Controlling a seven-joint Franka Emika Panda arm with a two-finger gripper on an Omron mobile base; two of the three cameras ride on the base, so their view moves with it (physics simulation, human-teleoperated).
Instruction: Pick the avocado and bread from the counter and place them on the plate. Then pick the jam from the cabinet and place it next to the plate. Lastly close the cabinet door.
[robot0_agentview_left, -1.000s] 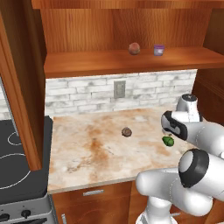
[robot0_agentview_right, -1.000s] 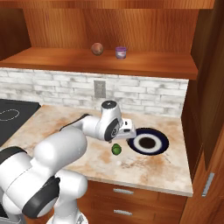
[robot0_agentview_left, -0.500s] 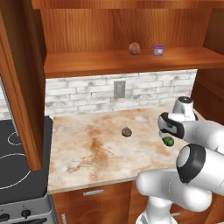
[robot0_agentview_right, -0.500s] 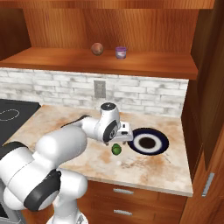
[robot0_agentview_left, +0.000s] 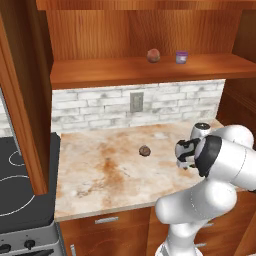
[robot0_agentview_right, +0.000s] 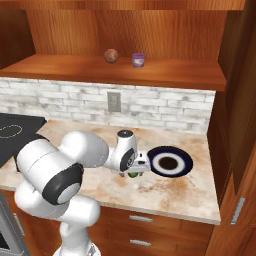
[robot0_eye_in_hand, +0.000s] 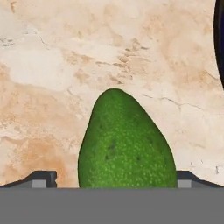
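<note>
The robot's gripper hangs low over the counter at centre frame in the right base view, jaws spread wide, with the avocado lying between the fingertips at the bottom of the hand view, not clamped. The plate sits just right of the gripper on the counter. In the left base view the bread lies mid-frame on the counter, well left of the gripper. On the cabinet shelf at upper right stand the jam and, beside it, a reddish-brown ball.
</note>
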